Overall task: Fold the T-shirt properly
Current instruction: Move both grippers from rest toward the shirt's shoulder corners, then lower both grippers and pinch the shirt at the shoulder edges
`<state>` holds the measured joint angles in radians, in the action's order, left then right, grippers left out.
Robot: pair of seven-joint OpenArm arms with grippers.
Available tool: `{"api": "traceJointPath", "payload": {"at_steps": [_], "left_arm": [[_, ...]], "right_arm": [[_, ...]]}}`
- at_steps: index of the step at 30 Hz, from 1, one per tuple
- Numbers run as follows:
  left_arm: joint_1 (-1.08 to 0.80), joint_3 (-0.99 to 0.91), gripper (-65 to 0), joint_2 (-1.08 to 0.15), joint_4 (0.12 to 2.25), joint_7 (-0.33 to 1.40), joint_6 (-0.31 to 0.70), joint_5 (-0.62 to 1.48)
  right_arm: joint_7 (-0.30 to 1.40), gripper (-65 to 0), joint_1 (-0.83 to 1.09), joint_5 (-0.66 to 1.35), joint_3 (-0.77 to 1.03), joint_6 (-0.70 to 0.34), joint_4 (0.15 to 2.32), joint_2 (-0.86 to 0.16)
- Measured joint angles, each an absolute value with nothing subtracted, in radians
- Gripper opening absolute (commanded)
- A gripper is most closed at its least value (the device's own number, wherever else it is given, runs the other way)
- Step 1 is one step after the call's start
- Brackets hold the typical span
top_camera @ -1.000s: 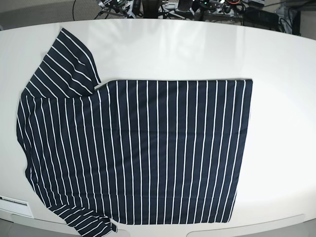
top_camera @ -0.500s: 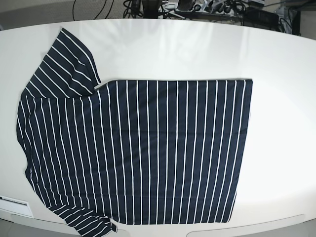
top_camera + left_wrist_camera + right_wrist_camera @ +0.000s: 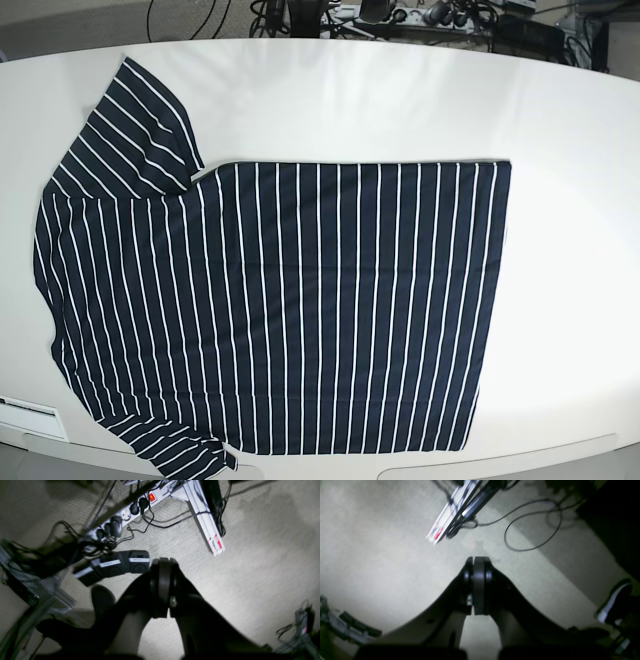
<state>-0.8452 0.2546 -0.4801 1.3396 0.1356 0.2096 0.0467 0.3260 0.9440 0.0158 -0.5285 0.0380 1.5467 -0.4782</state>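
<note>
Beige carpet strewn with cables [image 3: 532,527] is seen behind both wrist cameras. Pressed together and empty are the jaws of the left gripper [image 3: 163,566] and the right gripper [image 3: 478,563]. Spread flat on the white table [image 3: 570,150] lies the T-shirt [image 3: 270,300], sleeves at the left.

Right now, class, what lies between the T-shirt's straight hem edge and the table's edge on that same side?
Nothing: in the base view, only bare white table stretches from the T-shirt hem outward to the rim.
</note>
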Motion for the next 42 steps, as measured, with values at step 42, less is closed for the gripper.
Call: {"api": "traceJointPath", "payload": {"at_steps": [42], "left_arm": [[-1.084,0.253,-65.0,-0.811,2.267,0.312,-0.157,-0.448]], "right_arm": [[0.701,-65.0,1.146,-0.923,-0.529,0.511,2.330,-0.595]]}}
